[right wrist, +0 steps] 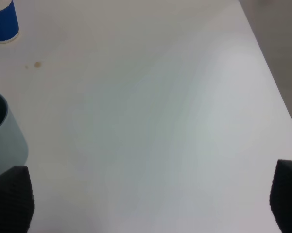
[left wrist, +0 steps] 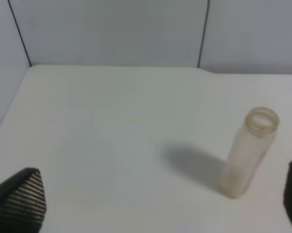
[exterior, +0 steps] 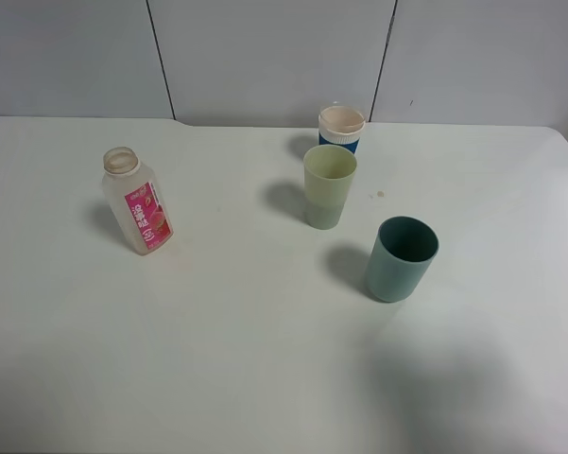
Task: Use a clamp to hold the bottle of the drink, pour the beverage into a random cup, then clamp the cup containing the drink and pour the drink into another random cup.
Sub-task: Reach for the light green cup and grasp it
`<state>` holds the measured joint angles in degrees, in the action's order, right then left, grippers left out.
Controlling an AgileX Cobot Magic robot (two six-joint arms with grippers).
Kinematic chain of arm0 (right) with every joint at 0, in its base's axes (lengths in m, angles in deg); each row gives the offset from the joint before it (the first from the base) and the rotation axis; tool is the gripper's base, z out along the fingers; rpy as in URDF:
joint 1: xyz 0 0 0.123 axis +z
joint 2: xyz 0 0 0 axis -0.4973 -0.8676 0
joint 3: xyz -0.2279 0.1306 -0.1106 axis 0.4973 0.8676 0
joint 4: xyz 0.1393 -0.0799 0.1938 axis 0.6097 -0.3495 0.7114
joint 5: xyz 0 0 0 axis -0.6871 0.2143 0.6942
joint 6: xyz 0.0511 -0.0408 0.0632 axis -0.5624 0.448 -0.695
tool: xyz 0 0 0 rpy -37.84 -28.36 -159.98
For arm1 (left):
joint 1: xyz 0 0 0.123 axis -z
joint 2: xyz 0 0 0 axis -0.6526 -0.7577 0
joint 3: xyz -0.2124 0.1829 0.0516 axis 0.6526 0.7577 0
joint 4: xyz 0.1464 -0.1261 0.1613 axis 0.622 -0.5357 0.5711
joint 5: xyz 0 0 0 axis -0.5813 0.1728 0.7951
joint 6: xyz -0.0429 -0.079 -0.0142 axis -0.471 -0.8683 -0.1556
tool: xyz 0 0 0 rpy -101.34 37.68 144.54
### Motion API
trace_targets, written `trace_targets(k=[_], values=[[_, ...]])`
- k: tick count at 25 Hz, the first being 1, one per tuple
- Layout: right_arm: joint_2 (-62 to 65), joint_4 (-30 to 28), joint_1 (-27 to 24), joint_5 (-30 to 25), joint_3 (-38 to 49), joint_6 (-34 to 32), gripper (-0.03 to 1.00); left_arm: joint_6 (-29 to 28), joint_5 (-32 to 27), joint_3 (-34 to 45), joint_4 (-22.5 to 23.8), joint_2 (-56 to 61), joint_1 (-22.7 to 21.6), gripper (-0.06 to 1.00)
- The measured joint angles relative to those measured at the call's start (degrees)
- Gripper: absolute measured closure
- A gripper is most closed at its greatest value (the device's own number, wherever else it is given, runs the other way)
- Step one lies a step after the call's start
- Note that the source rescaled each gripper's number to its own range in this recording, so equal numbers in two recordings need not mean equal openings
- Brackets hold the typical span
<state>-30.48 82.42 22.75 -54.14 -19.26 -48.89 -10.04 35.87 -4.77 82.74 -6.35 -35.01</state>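
Pretty plain setup: a big white table [exterior: 217, 378] with a matte top and pale grey wall panels [exterior: 265, 57] right behind it, split by thin dark seams [exterior: 161, 57]. The light's soft and even, with a dim shadowy patch on the near right. There's one tiny brownish speck [exterior: 380, 195] on the tabletop.

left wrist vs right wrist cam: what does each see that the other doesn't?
Left wrist only: the uncapped bottle, standing, and the left hand. Right wrist only: the teal cup, the base of the blue cup, a small brown stain and the right hand. Both: the white table, and each hand open with nothing between its fingers.
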Motion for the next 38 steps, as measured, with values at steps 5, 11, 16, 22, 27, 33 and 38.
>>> trace_targets(k=[5, 11, 16, 22, 27, 33, 38], values=[[0.0, 0.0, 0.0, 0.0, 0.0, 0.0, 0.05, 0.1, -2.5, 3.3, -1.2, 7.6, 0.0, -0.05], [0.0, 0.0, 0.0, 0.0, 0.0, 0.0, 0.05, 0.3, -7.1, 5.7, -2.6, 9.2, 0.0, -0.05], [0.0, 0.0, 0.0, 0.0, 0.0, 0.0, 0.05, 1.5, -8.3, 7.1, -2.8, 9.2, 0.0, -0.05], [0.0, 0.0, 0.0, 0.0, 0.0, 0.0, 0.05, 1.6, -10.6, 8.3, -2.8, 9.2, 0.0, -0.05], [0.0, 0.0, 0.0, 0.0, 0.0, 0.0, 0.05, 1.6, -10.8, 8.3, -2.8, 9.2, 0.0, -0.05], [0.0, 0.0, 0.0, 0.0, 0.0, 0.0, 0.05, 1.6, -10.8, 8.3, -2.8, 9.2, -0.6, -0.05], [0.0, 0.0, 0.0, 0.0, 0.0, 0.0, 0.05, 2.3, -10.8, 8.3, -2.9, 9.2, -2.7, -0.05]])
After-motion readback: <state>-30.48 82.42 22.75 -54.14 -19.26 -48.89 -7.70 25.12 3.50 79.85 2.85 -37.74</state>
